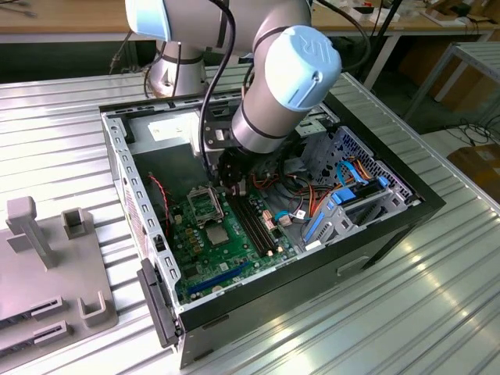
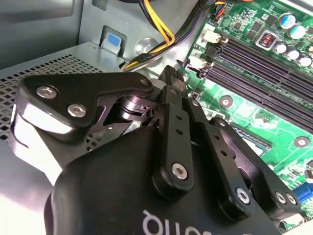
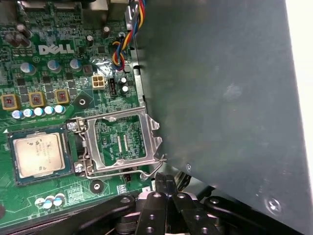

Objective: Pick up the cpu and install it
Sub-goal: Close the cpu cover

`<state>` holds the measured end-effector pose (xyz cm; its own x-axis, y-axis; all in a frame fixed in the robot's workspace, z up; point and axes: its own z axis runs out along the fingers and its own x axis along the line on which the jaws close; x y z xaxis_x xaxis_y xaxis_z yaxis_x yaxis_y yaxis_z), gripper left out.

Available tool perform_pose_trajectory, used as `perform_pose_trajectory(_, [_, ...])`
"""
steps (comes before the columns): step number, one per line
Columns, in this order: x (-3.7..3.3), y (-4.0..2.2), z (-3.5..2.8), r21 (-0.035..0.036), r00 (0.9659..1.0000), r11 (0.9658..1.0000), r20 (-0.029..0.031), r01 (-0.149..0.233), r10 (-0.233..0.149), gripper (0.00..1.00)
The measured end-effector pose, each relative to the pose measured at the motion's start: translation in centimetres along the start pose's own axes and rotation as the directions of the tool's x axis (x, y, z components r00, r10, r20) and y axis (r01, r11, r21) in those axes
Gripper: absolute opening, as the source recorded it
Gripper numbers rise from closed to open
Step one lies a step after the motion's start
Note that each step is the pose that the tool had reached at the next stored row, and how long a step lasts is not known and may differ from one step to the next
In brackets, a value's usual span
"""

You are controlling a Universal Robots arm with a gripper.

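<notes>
The cpu (image 3: pixel 38 153) lies flat in its socket on the green board (image 3: pixel 54 68), silver top up, one chip and no other. Just beside it the hinged metal frame (image 3: pixel 122 142) stands folded back, its lever loose, so the chip looks seated but not yet clamped; that is my reading, not something plain. In the exterior view the same chip (image 1: pixel 217 234) sits low on the board, with four long black memory slots (image 1: pixel 258 226) beside it.

The gripper (image 3: pixel 164 183) hangs just off the frame's edge, its two fingers (image 3: pixel 157 188) pressed together with nothing between them. It holds nothing, which fits a chip already let go.

Around this is the open case (image 1: pixel 391 195), laid on its side so the board faces up for the arm (image 1: pixel 273 86). One case, on a ribbed metal worktop (image 1: pixel 437 297), with a grey fixture (image 1: pixel 47 258) at the exterior view's left.
</notes>
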<state>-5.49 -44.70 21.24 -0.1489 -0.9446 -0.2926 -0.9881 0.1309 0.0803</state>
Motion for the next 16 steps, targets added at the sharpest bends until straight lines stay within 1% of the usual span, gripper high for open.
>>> perform_pose_trajectory(2, [0.13,-0.04,0.42,-0.0010,1.0000,1.0000,0.0076,0.000,0.000,0.11])
perform_pose_trajectory(4, [0.19,-0.05,0.62,-0.0014,0.9999,1.0000,0.0102,0.000,0.000,0.11])
perform_pose_trajectory(8, [0.22,-0.01,0.68,-0.0015,0.9999,1.0000,0.0102,0.000,0.000,0.11])
perform_pose_trajectory(10, [0.22,0.03,0.70,-0.0013,1.0000,1.0000,0.0087,0.000,0.000,0.11])
perform_pose_trajectory(11, [0.22,0.03,0.69,-0.0009,1.0000,1.0000,0.0066,0.000,0.000,0.11])
perform_pose_trajectory(12, [0.21,0.04,0.67,-0.0004,1.0000,1.0000,0.0029,0.000,0.000,0.11])
perform_pose_trajectory(13, [0.19,0.05,0.60,0.0018,0.9999,1.0000,-0.0104,-0.001,0.001,0.11])
perform_pose_trajectory(14, [0.18,0.05,0.55,0.0034,0.9998,1.0000,-0.0211,-0.001,0.001,0.11])
perform_pose_trajectory(15, [0.17,0.05,0.52,0.0046,0.9996,1.0000,-0.0298,-0.001,0.001,0.11])
perform_pose_trajectory(16, [0.16,0.05,0.49,0.0051,0.9994,1.0000,-0.0333,-0.001,0.001,0.11])
